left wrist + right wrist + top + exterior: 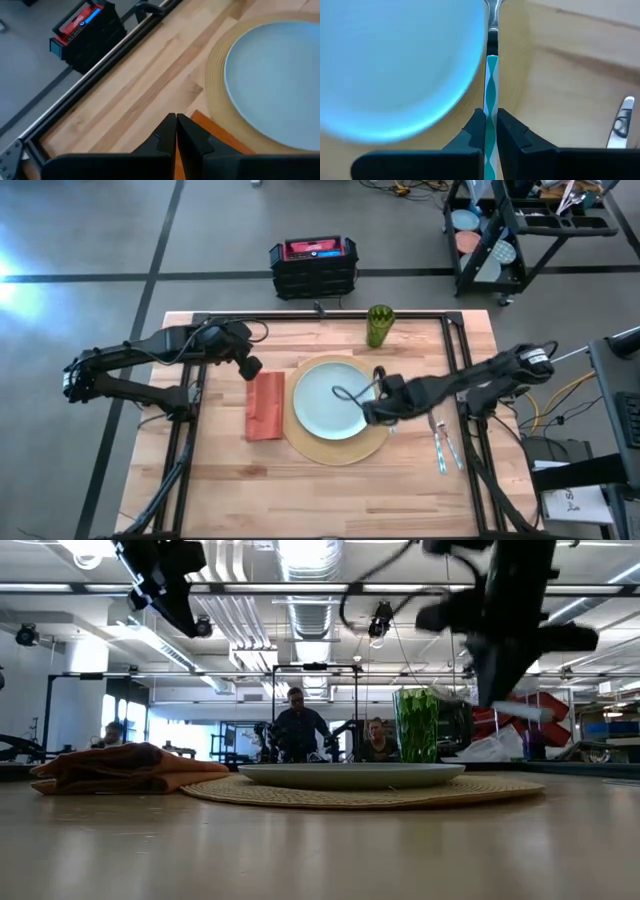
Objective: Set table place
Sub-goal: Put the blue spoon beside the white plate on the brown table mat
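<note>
The near half of the counter lies bare, open to a reach from either side. The placemat with its plate fills the middle; the napkin lies just beside it on the left, cutlery to the right, and a cup stands by the far edge.

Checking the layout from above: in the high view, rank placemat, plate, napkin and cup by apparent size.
1. placemat
2. plate
3. napkin
4. cup, clearly smallest
</note>
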